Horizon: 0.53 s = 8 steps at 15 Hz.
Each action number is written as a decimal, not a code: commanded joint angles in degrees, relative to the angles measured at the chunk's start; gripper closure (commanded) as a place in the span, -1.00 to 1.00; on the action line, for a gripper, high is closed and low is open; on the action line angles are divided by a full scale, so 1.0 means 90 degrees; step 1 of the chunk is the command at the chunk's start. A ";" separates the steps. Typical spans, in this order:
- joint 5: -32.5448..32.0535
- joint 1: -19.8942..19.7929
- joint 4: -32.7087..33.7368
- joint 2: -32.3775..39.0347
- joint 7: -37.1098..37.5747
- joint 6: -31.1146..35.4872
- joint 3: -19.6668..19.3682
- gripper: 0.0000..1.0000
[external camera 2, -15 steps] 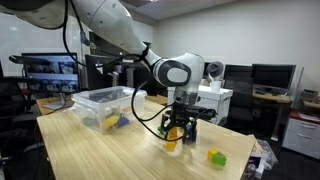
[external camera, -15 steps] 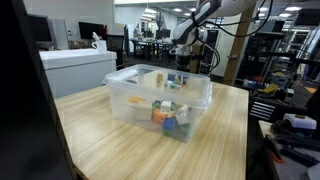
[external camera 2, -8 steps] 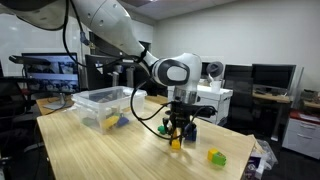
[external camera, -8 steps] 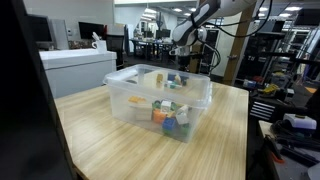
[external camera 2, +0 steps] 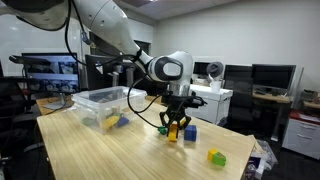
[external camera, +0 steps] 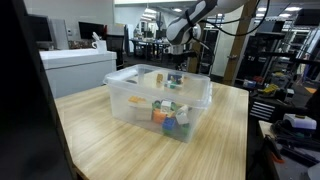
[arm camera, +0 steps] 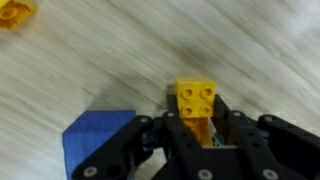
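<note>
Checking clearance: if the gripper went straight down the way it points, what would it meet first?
Likely the bare table, with the held yellow block just above it; the blue block sits close beside, though depth is unclear.

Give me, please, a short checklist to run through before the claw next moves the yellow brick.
1. The claw grips the yellow studded plastic brick: ok.
2. The brick is just above the light wooden table: ok, as far as an exterior view shows.
3. The blue plastic block stands apart from the claw: cannot tell; it is very close.
4. The clear plastic bin is open on top: ok.
</note>
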 commanded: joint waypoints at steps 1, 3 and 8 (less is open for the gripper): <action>-0.0147 0.0236 -0.0131 -0.0446 0.0567 -0.0115 0.0085 0.77; -0.0164 0.0397 -0.0133 -0.0685 0.0825 -0.0172 0.0127 0.77; -0.0237 0.0763 -0.0401 -0.1499 0.1200 -0.0303 0.0301 0.77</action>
